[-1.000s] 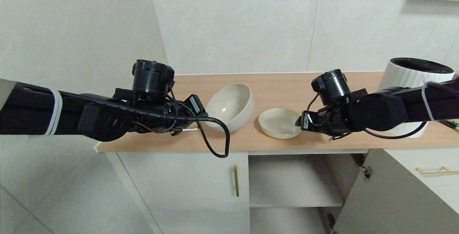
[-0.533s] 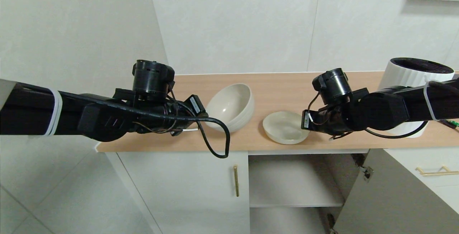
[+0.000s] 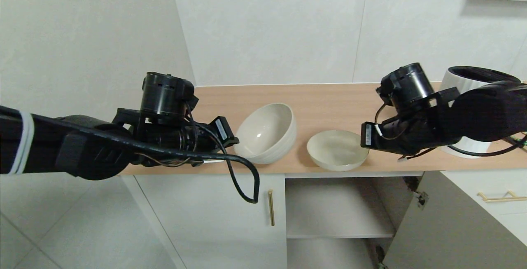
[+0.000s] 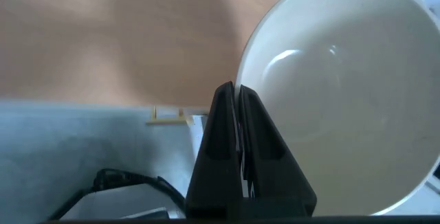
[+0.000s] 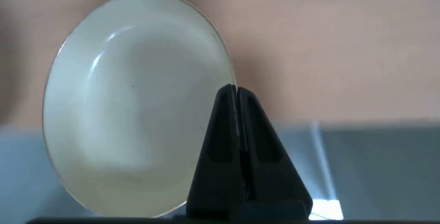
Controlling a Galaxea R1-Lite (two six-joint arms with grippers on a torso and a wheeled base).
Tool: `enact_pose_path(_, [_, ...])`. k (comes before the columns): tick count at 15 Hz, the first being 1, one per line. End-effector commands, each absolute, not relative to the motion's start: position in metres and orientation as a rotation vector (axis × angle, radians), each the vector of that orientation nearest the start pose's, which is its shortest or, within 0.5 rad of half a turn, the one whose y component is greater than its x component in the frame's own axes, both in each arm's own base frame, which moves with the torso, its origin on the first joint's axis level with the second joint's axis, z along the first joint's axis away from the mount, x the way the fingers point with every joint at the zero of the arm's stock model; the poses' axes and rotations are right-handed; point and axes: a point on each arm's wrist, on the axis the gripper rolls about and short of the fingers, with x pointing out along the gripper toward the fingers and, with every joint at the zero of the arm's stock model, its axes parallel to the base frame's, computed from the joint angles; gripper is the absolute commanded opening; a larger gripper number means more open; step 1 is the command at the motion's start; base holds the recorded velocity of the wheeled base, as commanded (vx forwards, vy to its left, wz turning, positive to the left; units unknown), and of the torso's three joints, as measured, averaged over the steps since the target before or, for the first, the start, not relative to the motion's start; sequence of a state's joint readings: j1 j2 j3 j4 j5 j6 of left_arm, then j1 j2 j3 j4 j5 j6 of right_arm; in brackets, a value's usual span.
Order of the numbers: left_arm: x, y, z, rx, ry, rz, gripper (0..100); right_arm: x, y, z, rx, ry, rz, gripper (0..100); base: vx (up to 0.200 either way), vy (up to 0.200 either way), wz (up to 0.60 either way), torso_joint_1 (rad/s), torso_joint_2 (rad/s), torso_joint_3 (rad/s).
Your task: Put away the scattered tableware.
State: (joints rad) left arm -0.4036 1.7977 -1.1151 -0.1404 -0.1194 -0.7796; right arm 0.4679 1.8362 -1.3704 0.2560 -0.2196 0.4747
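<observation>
A large cream bowl (image 3: 267, 133) hangs tilted over the front part of the wooden counter (image 3: 321, 100). My left gripper (image 3: 235, 140) is shut on its left rim. In the left wrist view the fingers (image 4: 223, 124) pinch that rim, with the large bowl (image 4: 344, 93) beyond them. A shallow pale bowl (image 3: 337, 149) is held up near the counter's front edge, and my right gripper (image 3: 364, 145) is shut on its right rim. In the right wrist view the shallow bowl (image 5: 137, 100) is pinched at its rim by the closed fingers (image 5: 223, 128).
A tall white ribbed container (image 3: 473, 83) stands on the counter behind my right arm. Below the counter a cabinet (image 3: 337, 207) stands open with a bare shelf, its door (image 3: 453, 228) swung out to the right. A closed door with a gold handle (image 3: 271, 207) is left of it.
Both arms have drawn back toward the counter's front edge with their bowls. The shallow bowl came off the counter and moved right and forward; the large bowl shifted forward too.
</observation>
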Motion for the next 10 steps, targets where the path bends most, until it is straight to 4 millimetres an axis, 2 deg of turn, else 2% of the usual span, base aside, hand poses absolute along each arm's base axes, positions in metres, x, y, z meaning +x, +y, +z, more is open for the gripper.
enact_pose_path(1, [0.291,-0.129,0.204,-0.668,0.674,-0.295,0,0.265,0.131,0.251,0.270,0.682,0.189,0,0.000,0.000,0.00,0.000,0.00,0.000])
enact_pose_path(2, [0.284,-0.126,0.203,-0.627,0.669,-0.306,0,0.246,0.123,0.260,0.299,0.680,0.270,0,0.000,0.000,0.00,0.000,0.00,0.000])
enact_pose_path(3, [0.279,-0.124,0.202,-0.567,0.663,-0.323,0,0.238,0.120,0.258,0.305,0.698,0.299,0,0.000,0.000,0.00,0.000,0.00,0.000])
enact_pose_path(7, [0.274,-0.121,0.203,-0.522,0.653,-0.338,0,0.235,0.121,0.238,0.258,0.756,0.302,0,0.000,0.000,0.00,0.000,0.00,0.000])
enact_pose_path(10, [0.271,-0.120,0.203,-0.467,0.645,-0.353,0,0.234,0.120,0.237,0.244,0.756,0.303,0,0.000,0.000,0.00,0.000,0.00,0.000])
